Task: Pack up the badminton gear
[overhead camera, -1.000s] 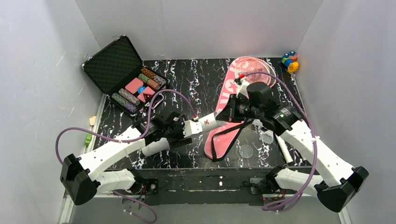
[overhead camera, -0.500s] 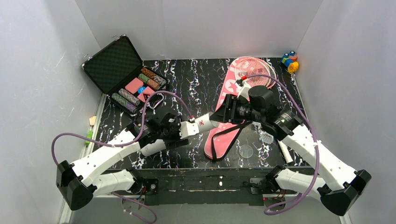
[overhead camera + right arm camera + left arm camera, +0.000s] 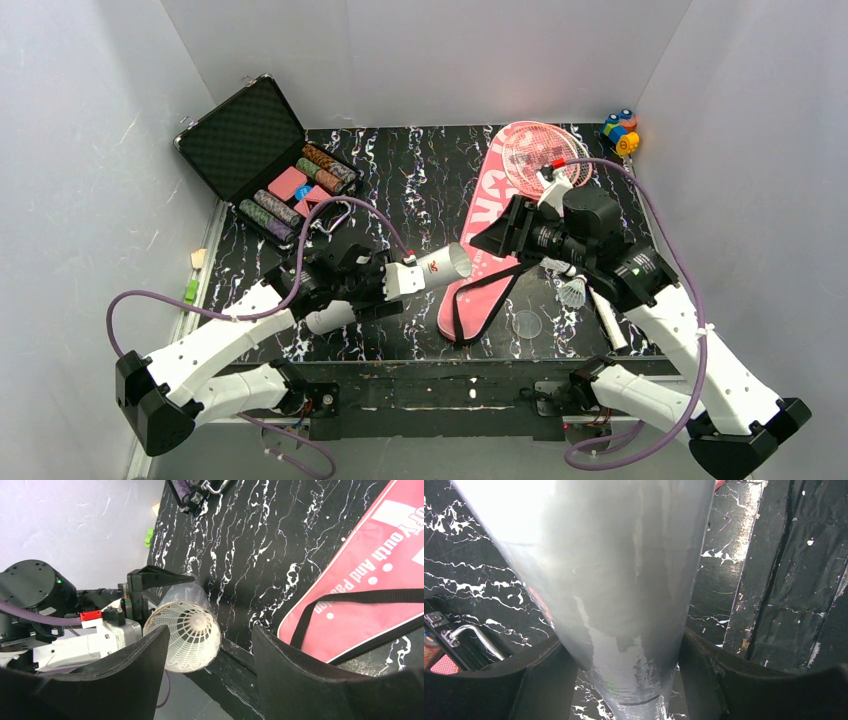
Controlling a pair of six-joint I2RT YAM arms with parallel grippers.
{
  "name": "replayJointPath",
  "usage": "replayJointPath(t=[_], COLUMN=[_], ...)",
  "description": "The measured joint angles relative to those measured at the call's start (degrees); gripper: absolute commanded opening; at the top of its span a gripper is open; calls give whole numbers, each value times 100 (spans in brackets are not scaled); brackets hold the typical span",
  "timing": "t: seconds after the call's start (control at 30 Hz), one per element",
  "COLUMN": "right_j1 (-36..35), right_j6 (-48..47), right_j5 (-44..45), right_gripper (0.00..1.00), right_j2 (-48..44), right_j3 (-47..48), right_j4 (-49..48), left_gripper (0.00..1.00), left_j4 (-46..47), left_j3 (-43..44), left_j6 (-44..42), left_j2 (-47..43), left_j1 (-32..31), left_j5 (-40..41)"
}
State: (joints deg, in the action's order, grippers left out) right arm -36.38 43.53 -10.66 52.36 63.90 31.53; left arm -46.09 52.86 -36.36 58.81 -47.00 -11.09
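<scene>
The left gripper (image 3: 397,279) grasps the long white tube (image 3: 440,266), holding it nearly level above the table (image 3: 420,180), with its forearm reaching low from the left base. The right gripper (image 3: 206,645) is released and empty, just off the tube's open mouth, where a shuttlecock (image 3: 192,630) sits inside. A second ago those jaws were clenched at the mouth; the right arm has since drawn back over the pink cover (image 3: 468,300).

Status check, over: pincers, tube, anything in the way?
Left pincer shut on tube. Right pincer open, facing tube mouth. One shuttlecock seated in tube; two more shuttlecocks loose on table. Nothing in the way.
</scene>
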Motion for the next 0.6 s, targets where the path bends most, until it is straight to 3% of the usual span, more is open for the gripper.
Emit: replayJointPath(t=[0.6], right_j1=[-2], right_j6=[-46], right_j5=[-173], right_gripper=[67], right_j2=[363], right_j3=[-470], right_j4=[162], left_gripper=[47], left_j4=[26], left_j3=[0], left_j6=[37], left_j2=[0], left_j1=[0], left_j5=[-42])
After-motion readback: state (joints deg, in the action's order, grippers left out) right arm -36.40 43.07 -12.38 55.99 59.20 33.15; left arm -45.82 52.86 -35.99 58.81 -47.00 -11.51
